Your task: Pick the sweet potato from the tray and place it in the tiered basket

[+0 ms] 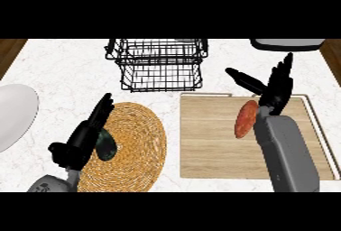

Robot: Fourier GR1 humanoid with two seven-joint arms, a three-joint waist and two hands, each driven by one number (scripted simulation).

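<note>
The sweet potato, an orange-red elongated root, lies on the wooden tray at the right. My right hand is open just above and to the right of it, fingers spread and pointing away, its wrist beside the potato's right side. The black wire tiered basket stands at the back centre. At the lower left, my left hand is open over the edge of a woven mat, fingers up.
A round woven mat lies left of the tray, with a dark green object on it, partly hidden by my left hand. A white plate sits at the left edge. A grey object with a black rim shows at the back right.
</note>
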